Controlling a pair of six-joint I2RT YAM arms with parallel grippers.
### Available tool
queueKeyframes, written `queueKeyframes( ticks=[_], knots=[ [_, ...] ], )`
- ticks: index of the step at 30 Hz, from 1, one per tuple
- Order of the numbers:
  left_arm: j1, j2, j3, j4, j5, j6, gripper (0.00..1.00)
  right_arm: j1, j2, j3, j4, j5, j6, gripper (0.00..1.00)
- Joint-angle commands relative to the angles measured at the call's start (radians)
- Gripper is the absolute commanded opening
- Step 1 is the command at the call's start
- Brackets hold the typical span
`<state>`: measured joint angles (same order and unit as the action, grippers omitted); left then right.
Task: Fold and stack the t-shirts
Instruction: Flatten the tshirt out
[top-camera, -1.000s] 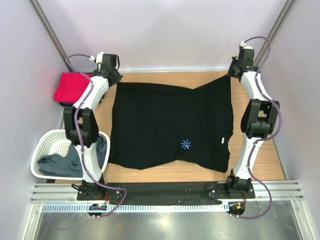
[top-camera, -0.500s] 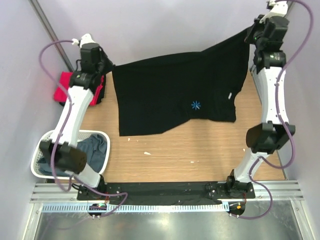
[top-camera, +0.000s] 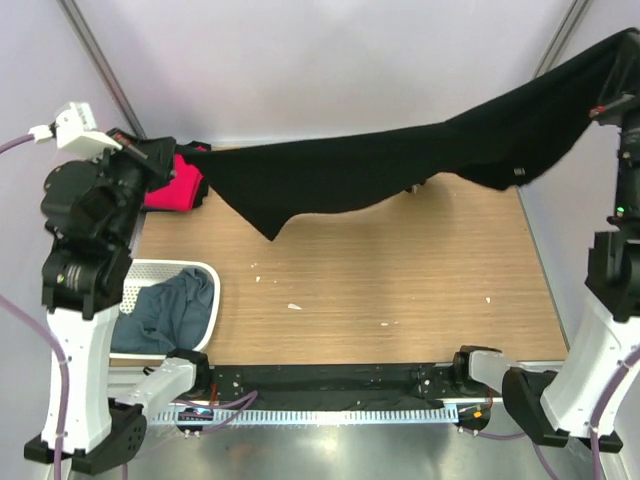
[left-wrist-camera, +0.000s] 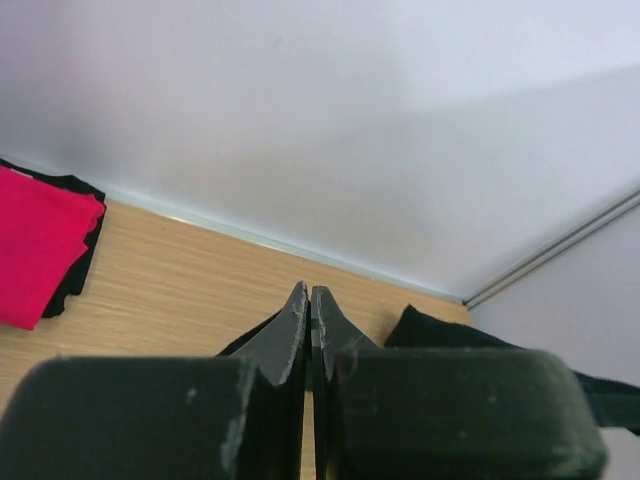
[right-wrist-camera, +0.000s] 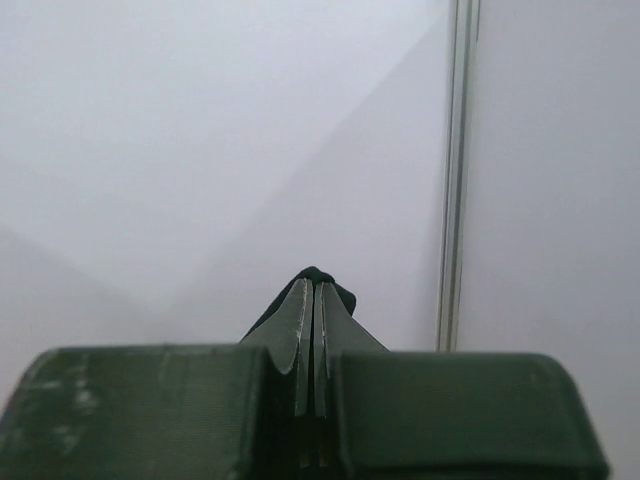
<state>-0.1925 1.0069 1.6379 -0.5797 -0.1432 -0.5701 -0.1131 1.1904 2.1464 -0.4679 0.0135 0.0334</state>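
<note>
We find the left gripper with its fingers pressed together, pinching an edge of the black t-shirt; dark cloth shows on both sides of the tips in the left wrist view. The right gripper is likewise pressed together, with a tuft of the same black cloth poking out past its tips.

Change noted: one second ago the black t-shirt lay spread flat over the table, with both arms reaching low to its far edge. Half a second ago it was partly lifted and its lower hem hung near the wood. Both arms have since risen, and the garment is now slung in the air between the two grippers, above the far half of the table. Its right end is higher than its left, and a pointed fold droops toward the left. The light-blue mark seen earlier is no longer in view.

Unchanged: the red t-shirt rests folded at the table's far left corner. The grey-blue t-shirt lies crumpled in the white basket at the near left corner. Small pale flecks on the wood are now uncovered.
</note>
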Motion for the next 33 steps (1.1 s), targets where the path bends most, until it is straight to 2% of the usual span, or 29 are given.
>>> queueKeyframes(
  ticks=[1, 6, 7, 12, 16, 19, 23, 24, 26, 30, 33],
  knots=[
    [0.005, -0.082, 0.051, -0.074, 0.025, -0.004, 0.00, 0.000, 0.028, 0.070, -0.051, 0.014, -0.023, 0.01],
    [0.005, -0.084, 0.232, -0.214, -0.019, -0.005, 0.00, 0.003, 0.021, 0.216, -0.014, 0.091, -0.030, 0.01],
    [0.005, -0.053, 0.326, -0.239, -0.028, -0.013, 0.00, 0.003, 0.024, 0.248, -0.014, 0.089, -0.030, 0.01],
    [0.005, 0.045, 0.517, -0.312, -0.084, -0.024, 0.00, 0.004, 0.052, 0.241, -0.043, 0.091, -0.030, 0.01],
    [0.004, 0.145, 0.516, -0.344, -0.157, -0.027, 0.00, 0.003, 0.106, 0.227, -0.077, 0.118, -0.052, 0.01],
    [0.005, 0.264, 0.494, -0.370, -0.151, -0.065, 0.00, 0.007, 0.173, 0.222, -0.095, 0.141, -0.064, 0.01],
    [0.019, 0.378, 0.363, -0.372, -0.157, -0.115, 0.00, 0.030, 0.263, 0.140, -0.084, 0.268, -0.179, 0.01],
    [0.024, 0.395, 0.276, -0.327, -0.157, -0.140, 0.00, 0.030, 0.279, 0.112, -0.075, 0.279, -0.191, 0.01],
    [0.057, 0.456, 0.211, -0.293, -0.139, -0.172, 0.00, 0.030, 0.355, 0.046, -0.057, 0.289, -0.185, 0.01],
    [0.077, 0.599, 0.146, -0.195, -0.151, -0.200, 0.00, 0.030, 0.521, -0.052, -0.015, 0.247, -0.172, 0.01],
    [0.076, 0.723, 0.120, -0.079, -0.133, -0.186, 0.00, 0.030, 0.647, -0.126, 0.119, 0.186, -0.117, 0.01]
  ],
)
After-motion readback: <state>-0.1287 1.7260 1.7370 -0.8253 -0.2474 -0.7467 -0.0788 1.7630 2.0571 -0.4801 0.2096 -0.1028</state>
